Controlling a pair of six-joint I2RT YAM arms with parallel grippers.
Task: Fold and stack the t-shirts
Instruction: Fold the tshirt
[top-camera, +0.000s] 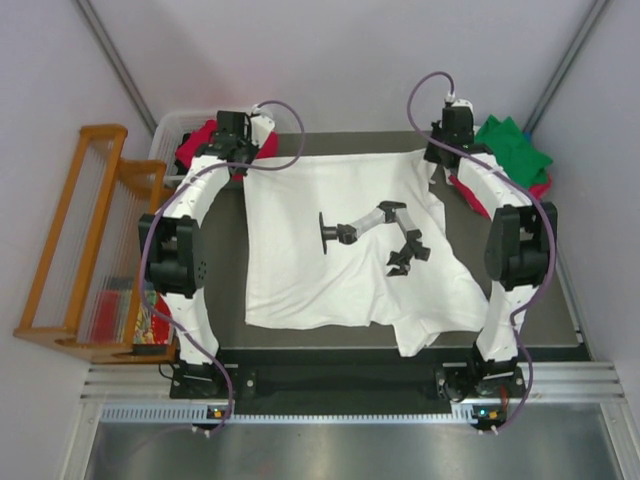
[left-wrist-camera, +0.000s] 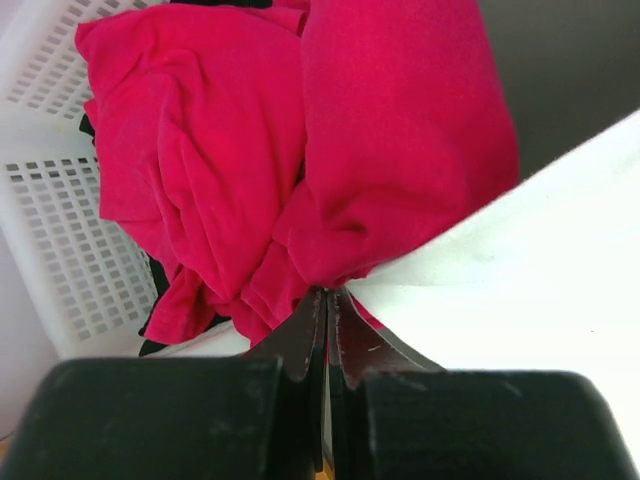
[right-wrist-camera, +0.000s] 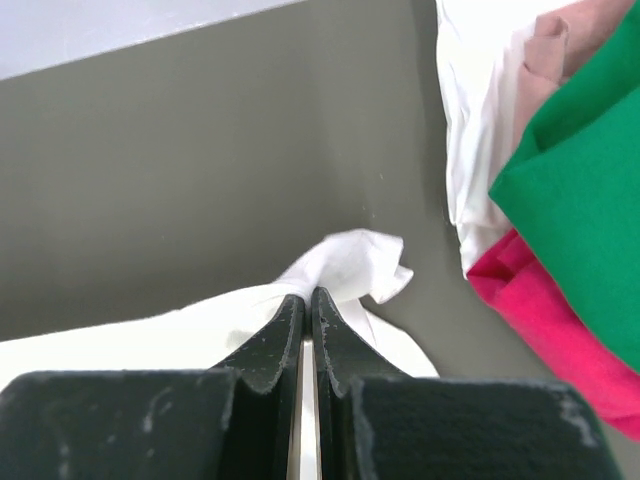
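The large white t-shirt (top-camera: 340, 290) with a small black print lies spread on the dark table. My left gripper (top-camera: 243, 160) is at its far left corner, and in the left wrist view it (left-wrist-camera: 328, 292) is shut on the white cloth (left-wrist-camera: 540, 260), right against a crumpled crimson-pink shirt (left-wrist-camera: 400, 130). My right gripper (top-camera: 437, 158) is at the far right corner, and in the right wrist view it (right-wrist-camera: 308, 293) is shut on a bunched bit of the white shirt (right-wrist-camera: 350, 260). A green shirt (top-camera: 512, 145) lies on a crimson-pink one (top-camera: 540, 188) at the far right.
The white slotted basket (top-camera: 170, 125) at the far left holds the crimson-pink shirt (top-camera: 200, 140); its wall (left-wrist-camera: 60, 230) is close to my left gripper. A wooden rack (top-camera: 90, 240) stands left of the table. The green shirt (right-wrist-camera: 590, 200) and folded pale cloth (right-wrist-camera: 480, 120) lie right of my right gripper.
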